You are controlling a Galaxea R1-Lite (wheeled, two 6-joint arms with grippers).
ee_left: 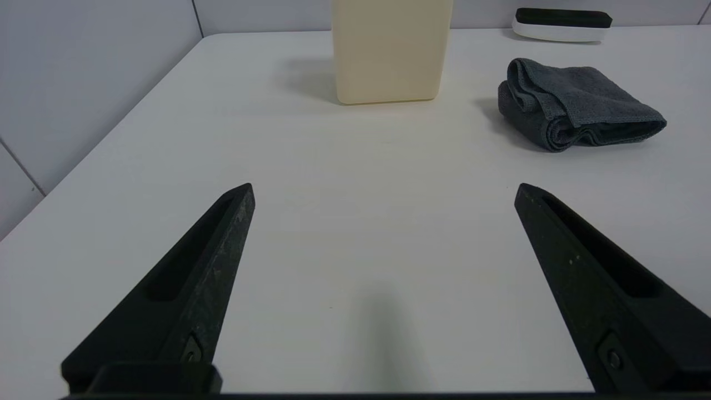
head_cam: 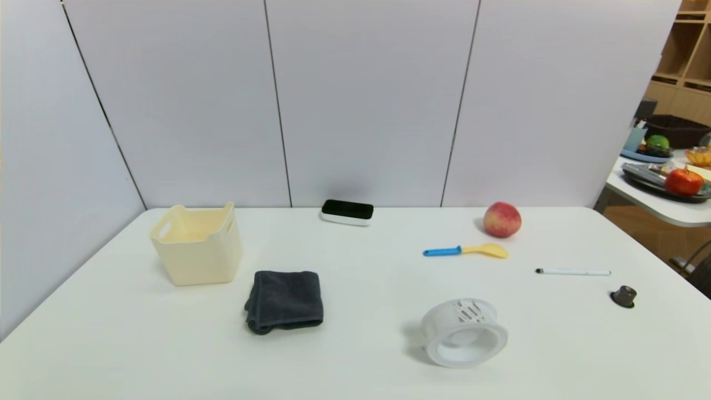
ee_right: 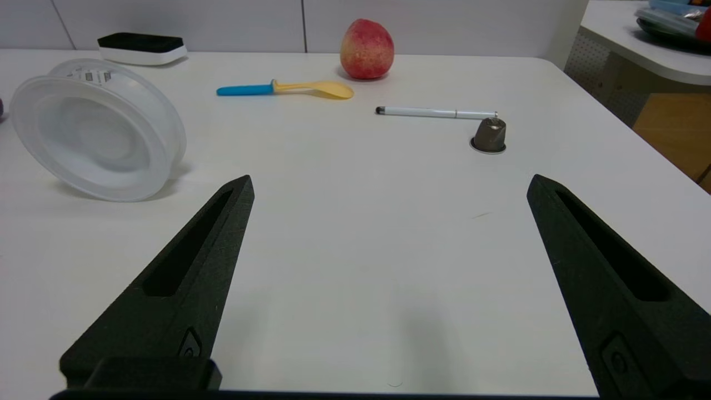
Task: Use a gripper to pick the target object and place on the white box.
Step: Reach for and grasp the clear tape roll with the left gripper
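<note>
The white plastic bowl (head_cam: 464, 332) lies tilted on its side near the table's front, right of centre, its hollow centre facing forward; the right wrist view shows the white bowl (ee_right: 97, 129) too. The cream white box (head_cam: 197, 243) stands at the back left, and its side (ee_left: 391, 51) shows in the left wrist view. Neither arm appears in the head view. My left gripper (ee_left: 383, 191) hovers open over bare table, short of the box. My right gripper (ee_right: 389, 186) is open over bare table, with the bowl off to one side and apart from it.
A folded dark grey cloth (head_cam: 284, 300) lies between box and bowl. At the back sits a black-topped flat device (head_cam: 347, 211). A peach (head_cam: 502, 219), a blue-and-yellow spoon (head_cam: 465, 250), a white pen (head_cam: 572, 271) and a small dark cap (head_cam: 624, 296) lie on the right. A second table (head_cam: 655, 208) stands far right.
</note>
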